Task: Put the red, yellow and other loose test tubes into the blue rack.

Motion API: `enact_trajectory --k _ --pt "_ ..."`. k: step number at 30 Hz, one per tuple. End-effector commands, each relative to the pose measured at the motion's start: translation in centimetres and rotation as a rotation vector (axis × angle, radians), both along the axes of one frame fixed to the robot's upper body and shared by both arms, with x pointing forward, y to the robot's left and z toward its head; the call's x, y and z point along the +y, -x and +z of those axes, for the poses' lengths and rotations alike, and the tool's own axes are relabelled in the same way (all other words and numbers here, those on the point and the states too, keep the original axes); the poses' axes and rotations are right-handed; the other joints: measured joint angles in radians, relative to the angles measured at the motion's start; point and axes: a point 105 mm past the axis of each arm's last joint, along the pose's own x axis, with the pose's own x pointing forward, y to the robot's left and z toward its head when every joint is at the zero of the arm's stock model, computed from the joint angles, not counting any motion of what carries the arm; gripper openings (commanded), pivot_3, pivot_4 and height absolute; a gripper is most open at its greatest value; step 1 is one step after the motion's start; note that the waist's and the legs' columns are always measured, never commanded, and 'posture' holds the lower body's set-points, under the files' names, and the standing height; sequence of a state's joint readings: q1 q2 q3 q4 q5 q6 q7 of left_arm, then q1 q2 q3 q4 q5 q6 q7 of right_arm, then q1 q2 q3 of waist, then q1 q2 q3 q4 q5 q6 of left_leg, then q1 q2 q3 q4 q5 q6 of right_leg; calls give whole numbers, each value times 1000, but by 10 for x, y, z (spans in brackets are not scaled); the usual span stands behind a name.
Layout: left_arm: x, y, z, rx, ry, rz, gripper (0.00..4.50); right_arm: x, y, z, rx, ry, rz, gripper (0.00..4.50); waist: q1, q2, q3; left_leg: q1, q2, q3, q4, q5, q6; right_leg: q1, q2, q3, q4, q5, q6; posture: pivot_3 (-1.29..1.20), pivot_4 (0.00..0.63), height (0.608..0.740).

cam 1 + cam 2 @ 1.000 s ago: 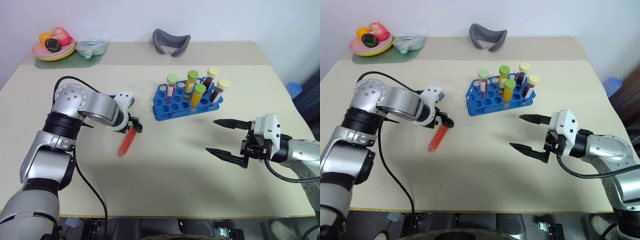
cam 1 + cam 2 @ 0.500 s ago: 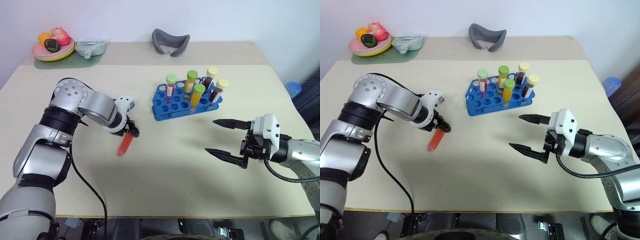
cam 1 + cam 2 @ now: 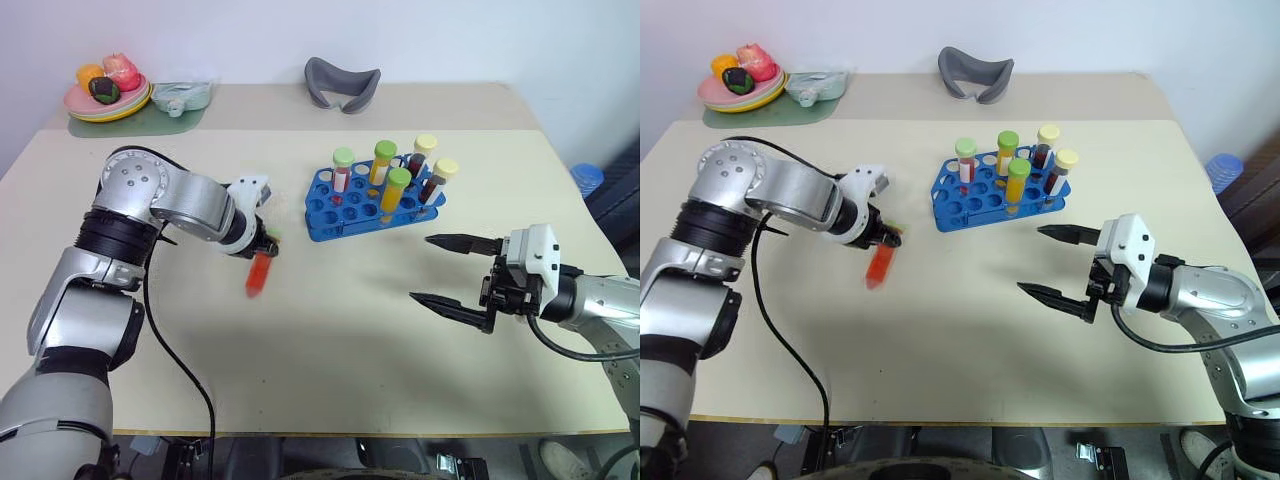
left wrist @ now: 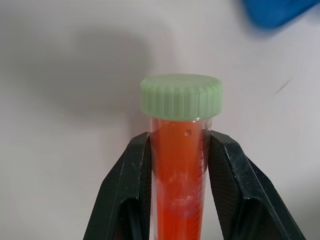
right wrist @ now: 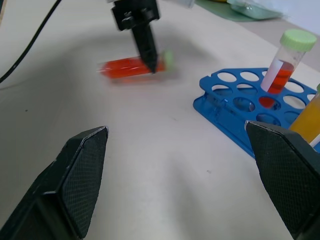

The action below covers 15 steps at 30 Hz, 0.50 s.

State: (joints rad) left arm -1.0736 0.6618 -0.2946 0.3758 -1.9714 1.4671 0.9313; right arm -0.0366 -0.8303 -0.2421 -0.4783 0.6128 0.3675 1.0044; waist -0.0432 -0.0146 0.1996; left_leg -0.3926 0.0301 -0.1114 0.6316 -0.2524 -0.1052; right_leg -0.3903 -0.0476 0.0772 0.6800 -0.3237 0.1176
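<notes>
No brand or readable writing shows; the red test tube (image 4: pixel 181 175) bears only fine graduation ticks on its clear plastic wall. Its pale green ribbed screw cap (image 4: pixel 181 96) sits just past the left gripper (image 3: pixel 264 247), whose 2 black cross-hatched fingers (image 4: pixel 125 195) pinch the tube below the cap, left of centre in the left eye view, over the matte cream table (image 3: pixel 330 350). The blue rack (image 3: pixel 350 208), moulded plastic with round holes, stands upper centre, holding 5 capped tubes, green and yellow tops. The right gripper (image 3: pixel 455 273), lower right, has its tapered fingers spread wide, empty.
</notes>
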Motion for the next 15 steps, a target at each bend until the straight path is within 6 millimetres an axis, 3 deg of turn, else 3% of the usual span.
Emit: enact_trajectory --k 1,5,8,12,15 --pt "-4 -2 43 -187 104 11 1410 4 2 9 -33 -35 4 4500 0 0 0 0 0 0 0 0 0 0 0 0 0 0 0 0 150 740" --pt "-9 4 72 -342 213 -10 1410 4 0 10 -39 -64 -26 4500 1 0 0 0 0 0 0 1 -2 0 0 0 0 0 0 0 150 740" --pt "-20 10 123 -642 543 -82 1410 5 -2 10 -39 -105 -62 4500 1 0 0 0 0 0 0 1 -3 0 0 0 0 0 0 0 150 740" --pt "-10 4 132 -780 672 -98 1410 4 -5 8 -43 -137 -120 4500 1 1 0 0 0 1 -1 2 -4 0 0 0 0 0 0 0 150 740" --pt "-9 1 134 -1003 631 -192 1410 3 -7 7 -58 -161 -153 4500 0 1 0 1 0 1 -1 2 -4 1 0 0 0 0 0 0 150 740"
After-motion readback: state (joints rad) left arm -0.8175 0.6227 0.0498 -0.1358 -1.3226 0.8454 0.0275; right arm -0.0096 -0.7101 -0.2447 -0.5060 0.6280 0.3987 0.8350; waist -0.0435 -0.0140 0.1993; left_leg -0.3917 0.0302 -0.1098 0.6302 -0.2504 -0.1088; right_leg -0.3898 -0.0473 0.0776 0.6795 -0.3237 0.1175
